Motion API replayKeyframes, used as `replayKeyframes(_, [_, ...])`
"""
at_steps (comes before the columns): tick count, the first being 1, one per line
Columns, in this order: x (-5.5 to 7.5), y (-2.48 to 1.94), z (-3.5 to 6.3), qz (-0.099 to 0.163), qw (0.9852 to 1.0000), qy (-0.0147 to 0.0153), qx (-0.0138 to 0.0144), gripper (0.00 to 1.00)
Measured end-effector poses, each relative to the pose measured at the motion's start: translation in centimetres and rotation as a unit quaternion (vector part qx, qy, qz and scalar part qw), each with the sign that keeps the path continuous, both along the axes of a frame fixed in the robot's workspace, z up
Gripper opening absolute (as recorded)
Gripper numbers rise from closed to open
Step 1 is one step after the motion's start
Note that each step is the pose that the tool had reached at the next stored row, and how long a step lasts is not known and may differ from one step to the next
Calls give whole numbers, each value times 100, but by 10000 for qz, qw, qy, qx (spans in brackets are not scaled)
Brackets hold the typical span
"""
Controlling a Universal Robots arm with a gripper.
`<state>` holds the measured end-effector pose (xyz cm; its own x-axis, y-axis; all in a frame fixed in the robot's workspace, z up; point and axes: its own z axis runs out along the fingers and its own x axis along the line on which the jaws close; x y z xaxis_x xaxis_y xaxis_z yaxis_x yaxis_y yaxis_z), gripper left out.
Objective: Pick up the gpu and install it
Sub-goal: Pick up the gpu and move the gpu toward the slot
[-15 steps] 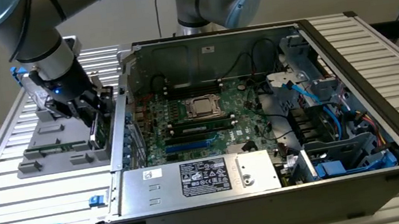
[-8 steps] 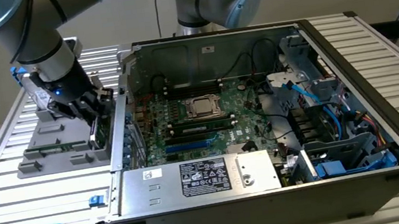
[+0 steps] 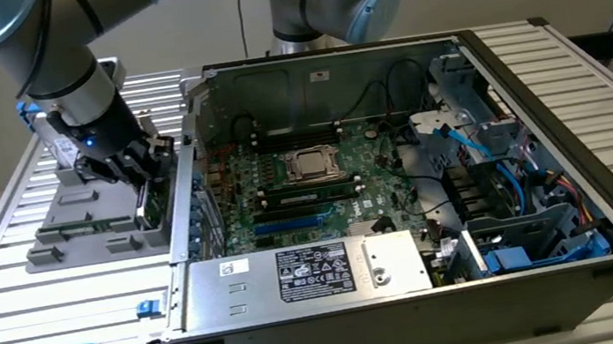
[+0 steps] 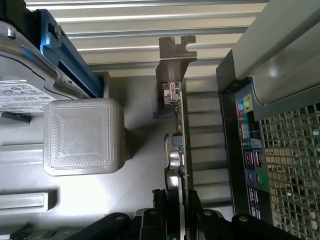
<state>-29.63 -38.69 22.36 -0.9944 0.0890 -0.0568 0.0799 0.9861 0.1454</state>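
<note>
Scene: an open computer case [image 3: 184, 215] lies on a slatted metal worktop [image 3: 27, 298], filling the centre and right of the exterior view, its motherboard [image 3: 308, 185] facing up.
Robot arm [image 3: 56, 71]: reaches down from the upper left of the exterior view, with its gripper [image 3: 130, 164] low over a grey holder [image 3: 76, 227] at middle left.
Graphics card [image 4: 181, 135]: stands on its long edge in the holder, just beside the case's outer wall. It is probably kept upright so both flat faces can be gripped.
Bracket [image 4: 172, 55]: silver, at the card's end away from the gripper.
Fingers [image 4: 160, 202]: narrow, one on each face of the card. They have closed and stopped against it, so I judge it clamped.
Hard drive [image 4: 20, 85]: sits in the same holder, well apart from the fingers.
Progress: the card is not yet lifted.
</note>
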Motion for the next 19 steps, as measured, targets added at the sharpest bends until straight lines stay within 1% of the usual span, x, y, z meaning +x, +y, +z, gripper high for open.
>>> replayKeyframes(2, [1, 0, -2, 26, 10000, 7, -1, 29])
replayKeyframes(5, [2, 0, -5, 54, 10000, 58, -1, 29])
replayKeyframes(6, [2, 0, -6, 61, 10000, 72, -1, 29])
replayKeyframes(7, [1, 0, -6, 65, 9999, 80, -1, 29])
replayKeyframes(13, [2, 0, -6, 68, 9999, 82, -2, 29])
replayKeyframes(17, [3, 0, 1, 69, 9999, 80, -10, 29])
replayKeyframes(19, [2, 0, 17, 69, 9999, 83, -21, 29])
